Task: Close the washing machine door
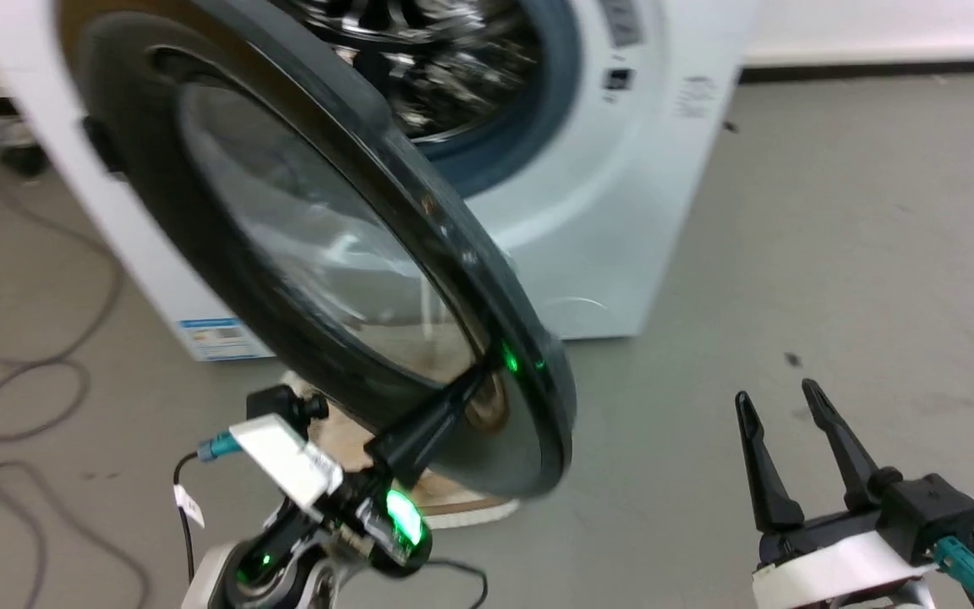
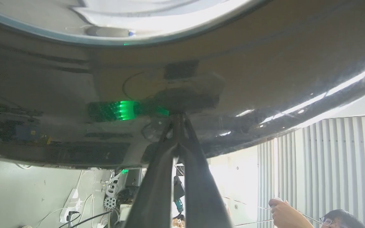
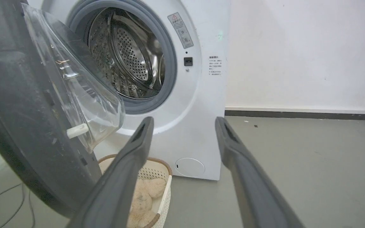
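The washing machine door (image 1: 199, 245) stands open, swung out towards me, with its black rim and bulging glass bowl (image 3: 84, 95). Behind it the white washing machine (image 1: 614, 211) shows its grey gasket and steel drum (image 3: 128, 53). My left gripper (image 1: 474, 382) is shut, and its joined fingertips touch the door's glossy outer face (image 2: 249, 72) near the lower rim; the left wrist view shows the left gripper (image 2: 177, 116) meeting its own reflection there. My right gripper (image 1: 776, 393) hangs open over the floor to the door's right, holding nothing, with the machine's front (image 3: 201, 104) beyond its fingers (image 3: 131, 158).
A cream perforated basket (image 3: 158, 172) with a plush toy (image 3: 144, 196) sits on the floor under the open door, against the machine's base. Cables (image 1: 13, 397) trail over the grey floor at the left. A person's hand (image 2: 284, 212) and window blinds (image 2: 328, 164) lie behind me.
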